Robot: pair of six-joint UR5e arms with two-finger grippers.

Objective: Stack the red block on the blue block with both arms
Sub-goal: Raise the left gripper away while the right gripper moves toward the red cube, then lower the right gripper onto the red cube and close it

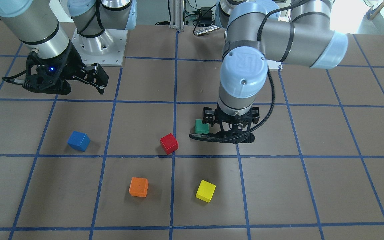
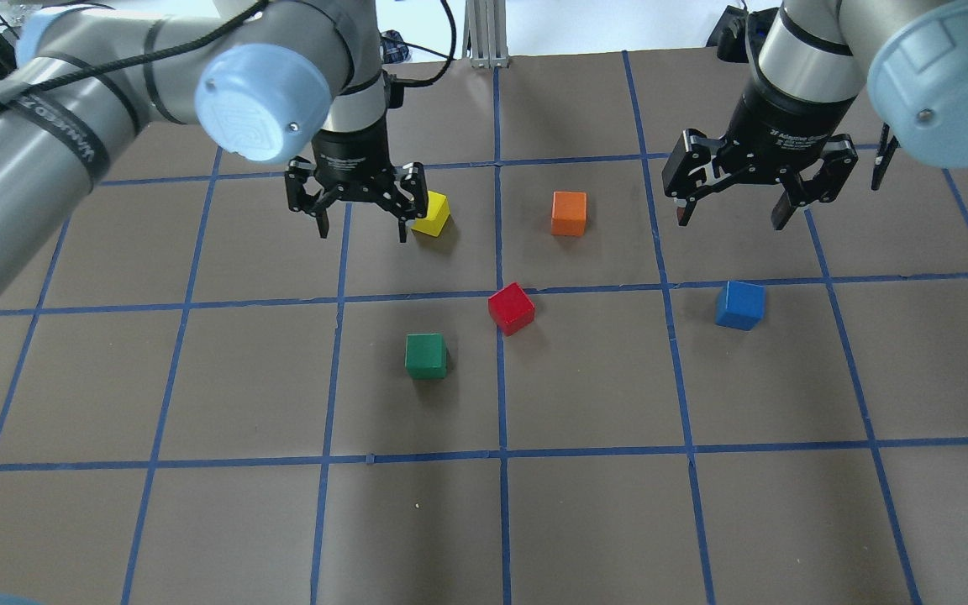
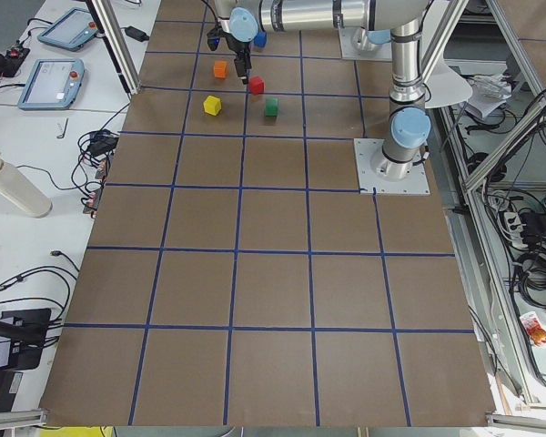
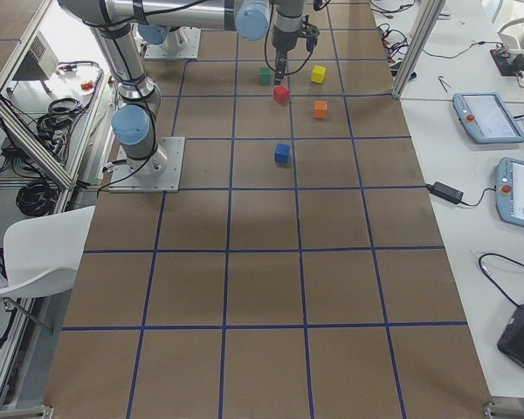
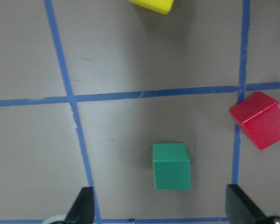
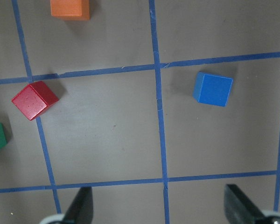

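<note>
The red block [image 2: 511, 307] sits on the table near its middle, on a blue tape line; it also shows in the front view [image 1: 169, 143]. The blue block [image 2: 739, 304] sits alone, apart from it, toward my right arm's side [image 1: 78, 140]. My left gripper [image 2: 358, 208] is open and empty, hovering above the table; its wrist view shows the red block [image 5: 260, 120] at the right edge. My right gripper [image 2: 732, 206] is open and empty, hovering beyond the blue block, which shows in its wrist view [image 6: 213, 89] with the red block [image 6: 35, 99].
A green block [image 2: 426, 355] lies below my left gripper's camera [image 5: 171, 166]. A yellow block [image 2: 432, 213] sits beside the left gripper's fingers in the overhead view. An orange block [image 2: 569, 213] lies between the two grippers. The brown table [image 2: 585, 521] has a blue tape grid.
</note>
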